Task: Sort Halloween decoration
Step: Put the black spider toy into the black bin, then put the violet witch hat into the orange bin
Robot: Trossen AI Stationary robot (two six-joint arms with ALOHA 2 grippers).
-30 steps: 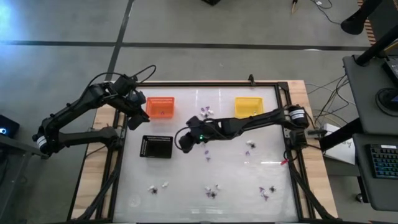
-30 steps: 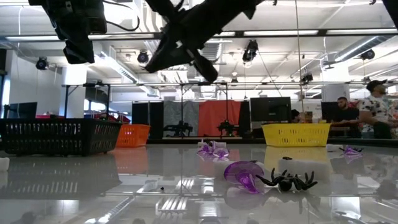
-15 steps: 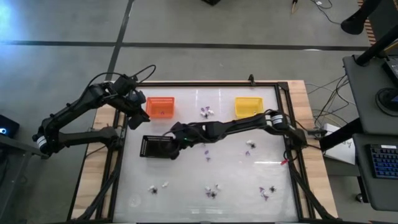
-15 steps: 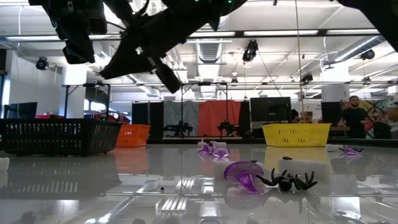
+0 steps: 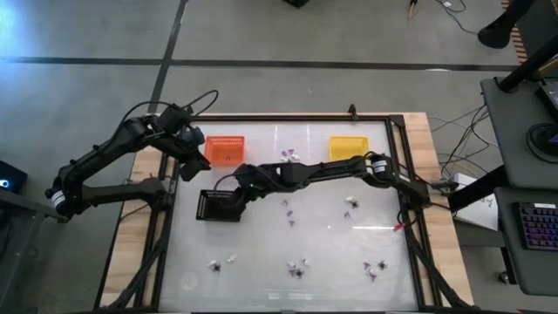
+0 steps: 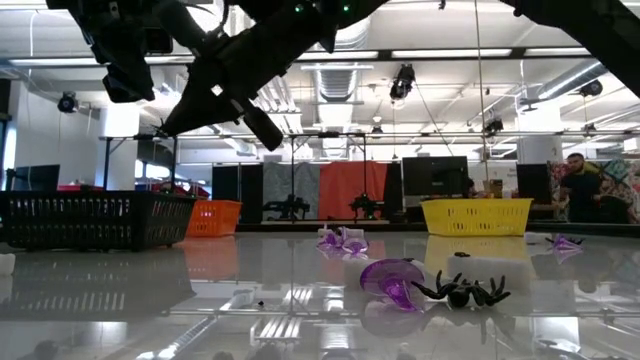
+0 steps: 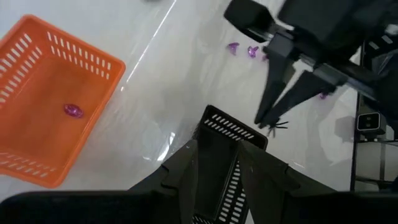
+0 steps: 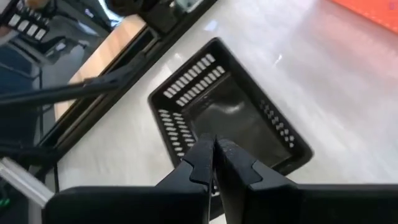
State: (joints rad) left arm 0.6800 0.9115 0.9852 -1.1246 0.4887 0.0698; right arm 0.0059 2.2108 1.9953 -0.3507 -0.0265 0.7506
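black slotted plastic basket (image 5: pixel 220 206) now lies under the right gripper (image 5: pixel 235 194), which has swung across from mid-table; fingers pinch a small dark spider trinket (image 7: pixel 274 126); release judged imminent; left gripper (image 5: pixel 189 166) waits, spread.

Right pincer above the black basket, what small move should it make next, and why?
Probably open the right pincer to let go. Its fingers are shut on a black spider and it hangs above the black basket, so the spider would likely drop in.
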